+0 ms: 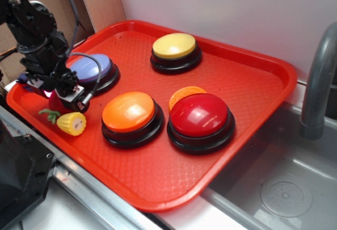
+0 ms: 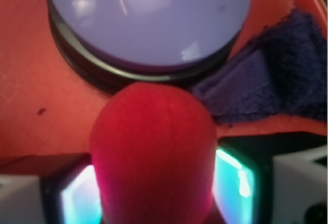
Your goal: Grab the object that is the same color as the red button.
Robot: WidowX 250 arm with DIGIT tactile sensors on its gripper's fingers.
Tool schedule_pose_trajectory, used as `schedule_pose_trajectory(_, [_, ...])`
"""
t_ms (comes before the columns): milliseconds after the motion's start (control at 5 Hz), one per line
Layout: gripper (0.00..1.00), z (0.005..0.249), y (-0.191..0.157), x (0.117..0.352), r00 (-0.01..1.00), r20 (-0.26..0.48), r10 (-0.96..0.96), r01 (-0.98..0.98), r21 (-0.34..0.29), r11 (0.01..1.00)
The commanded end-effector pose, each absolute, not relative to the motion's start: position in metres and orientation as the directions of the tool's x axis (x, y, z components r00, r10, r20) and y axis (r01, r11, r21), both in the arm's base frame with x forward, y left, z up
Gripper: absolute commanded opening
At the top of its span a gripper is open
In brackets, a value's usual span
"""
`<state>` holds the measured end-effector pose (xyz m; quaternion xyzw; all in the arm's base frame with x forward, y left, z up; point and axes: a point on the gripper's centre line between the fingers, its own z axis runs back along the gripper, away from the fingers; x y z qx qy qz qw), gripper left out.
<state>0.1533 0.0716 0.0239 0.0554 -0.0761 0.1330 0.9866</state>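
My pincer (image 2: 154, 193) pinches the red strawberry (image 2: 154, 152) at the tray's (image 1: 158, 188) nine o'clock; I'd keep squeezing firmly and lift straight up, clear of the purple button (image 2: 148, 19).

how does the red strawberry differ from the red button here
The strawberry is matte and much smaller; the red button is a glossy dome on a black base. The strawberry sits between the gripper jaws at the tray's left end; the button stands free, nearer the right side. Both are red.
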Motion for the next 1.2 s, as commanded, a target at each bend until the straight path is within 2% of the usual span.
schedule_pose_trajectory(0, [0.00,0.033,0.078,0.155,0.925,0.162,0.345,-0.359,0.068,0.931])
schedule_pose_trajectory(200, [0.00,0.049,0.075,0.159,0.906,0.071,0.417,-0.420,0.047,0.906])
schedule_pose_trajectory(400, [0.00,0.074,0.064,0.171,0.923,0.039,0.383,-0.385,0.054,0.921])
schedule_pose_trajectory(600, [0.00,0.102,0.041,0.188,0.955,0.069,0.288,-0.291,0.028,0.956])
schedule_pose_trajectory(1000, [0.00,0.160,-0.014,0.210,0.976,0.206,0.070,-0.079,0.034,0.996])
